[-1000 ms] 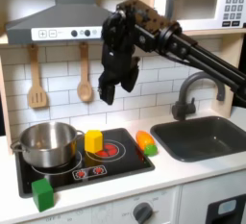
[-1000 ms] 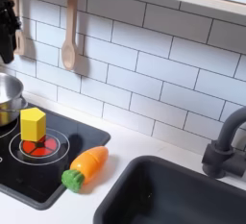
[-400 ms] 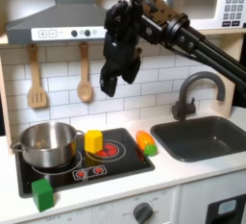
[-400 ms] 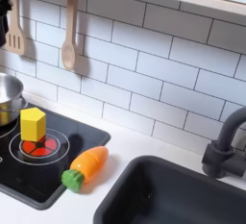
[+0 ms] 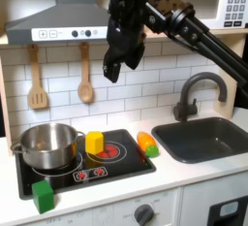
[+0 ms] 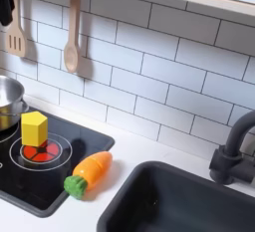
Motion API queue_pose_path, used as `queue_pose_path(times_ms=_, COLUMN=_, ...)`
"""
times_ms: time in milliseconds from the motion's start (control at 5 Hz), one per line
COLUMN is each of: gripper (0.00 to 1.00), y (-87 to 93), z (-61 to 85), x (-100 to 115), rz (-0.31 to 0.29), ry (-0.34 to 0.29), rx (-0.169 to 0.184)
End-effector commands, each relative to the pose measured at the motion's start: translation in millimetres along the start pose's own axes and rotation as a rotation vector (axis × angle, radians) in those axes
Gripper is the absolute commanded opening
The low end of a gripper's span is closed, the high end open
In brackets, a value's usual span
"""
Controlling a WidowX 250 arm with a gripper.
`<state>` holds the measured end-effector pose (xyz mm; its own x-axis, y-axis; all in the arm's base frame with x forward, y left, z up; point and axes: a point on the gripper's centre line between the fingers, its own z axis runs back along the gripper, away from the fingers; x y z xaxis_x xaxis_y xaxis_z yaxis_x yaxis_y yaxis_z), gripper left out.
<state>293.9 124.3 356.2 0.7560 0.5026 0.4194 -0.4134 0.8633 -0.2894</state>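
**A:** Item one, the gripper (image 5: pixel 111 77)?

**B:** In the first exterior view it hangs high over the toy stove (image 5: pixel 121 162), fingers pointing down, in front of the tiled wall. The fingers stand apart with nothing between them: open and empty.

**A:** Nearest item?

**B:** The wooden spoon (image 5: pixel 85 84), hung on the wall just beside the gripper, toward the first exterior view's left. Not touching. Further that way hangs a wooden spatula (image 5: pixel 37 86).

**A:** Below the gripper?

**B:** A yellow block (image 5: pixel 94 142), upright on the hob, almost straight beneath and well apart from it. A toy carrot (image 5: pixel 146 144) lies below and toward the first exterior view's right, at the hob's edge. A steel pot (image 5: pixel 48 145) sits below and to the first exterior view's left; a green block (image 5: pixel 43 195) stands on the counter in front of the pot.

**A:** Other fixtures?

**B:** Sink (image 5: pixel 208 143) and faucet (image 5: pixel 186 96), well off toward the first exterior view's right. The second exterior view repeats the carrot (image 6: pixel 88 172) and yellow block (image 6: pixel 34 128).
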Motion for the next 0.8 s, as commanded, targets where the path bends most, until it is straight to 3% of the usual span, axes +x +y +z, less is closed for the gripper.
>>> queue_pose_path(times_ms=0, gripper=1.00, y=-3.9, z=-14.1, x=1.9, rz=-0.057, ry=-0.138, rx=-0.064)
queue_pose_path(times_ms=200, gripper=1.00, y=-1.7, z=-22.2, x=1.0, rz=-0.015, ry=-0.169, rx=-0.124)
queue_pose_path(times_ms=400, gripper=1.00, y=-3.3, z=-39.4, x=-4.6, rz=-0.035, ry=-0.181, rx=-0.139)
queue_pose_path(times_ms=600, gripper=1.00, y=4.6, z=-42.2, x=-12.1, rz=-0.012, ry=-0.175, rx=-0.172)
